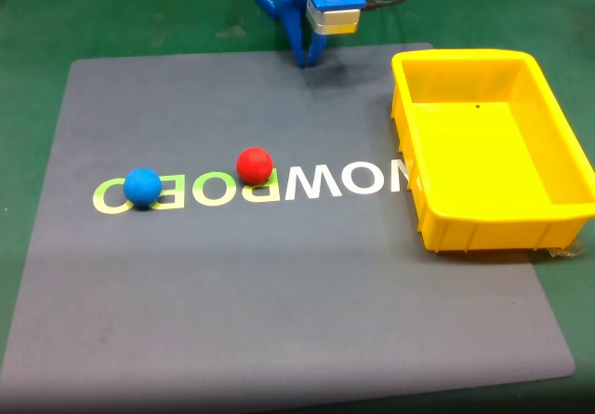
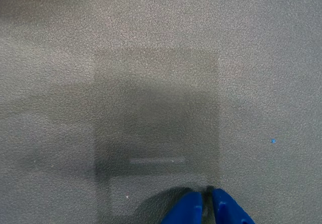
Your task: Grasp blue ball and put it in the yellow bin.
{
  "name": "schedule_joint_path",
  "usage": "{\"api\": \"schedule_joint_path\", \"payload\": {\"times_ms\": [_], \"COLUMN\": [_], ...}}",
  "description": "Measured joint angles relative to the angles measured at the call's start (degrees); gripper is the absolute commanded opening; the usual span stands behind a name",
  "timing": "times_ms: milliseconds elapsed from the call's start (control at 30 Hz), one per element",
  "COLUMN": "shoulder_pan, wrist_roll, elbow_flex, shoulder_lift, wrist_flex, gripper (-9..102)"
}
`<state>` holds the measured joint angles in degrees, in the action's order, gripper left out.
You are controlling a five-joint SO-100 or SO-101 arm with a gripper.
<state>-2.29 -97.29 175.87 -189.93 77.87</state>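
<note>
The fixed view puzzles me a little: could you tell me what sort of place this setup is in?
Probably a hobby or lab robotics workbench: a grey mat printed with pale lettering lies on a green table, holding toy-like props, a blue ball, a red ball and a yellow bin, with the small blue arm's pincer resting shut.

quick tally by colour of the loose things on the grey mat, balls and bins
blue: 1, the blue ball
red: 1, the red ball
yellow: 1, the yellow bin
total: 3
</note>
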Motion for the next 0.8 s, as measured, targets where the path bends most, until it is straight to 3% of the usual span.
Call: {"api": "schedule_joint_path", "payload": {"times_ms": [567, 800], "shoulder_pan": [0.1, 1.7], "wrist_roll": [0.6, 5.2], "elbow_flex": [0.0, -0.8], "shoulder_lift": [-0.1, -0.1], "wrist_flex": [0.2, 0.1], "gripper": [0, 32]}}
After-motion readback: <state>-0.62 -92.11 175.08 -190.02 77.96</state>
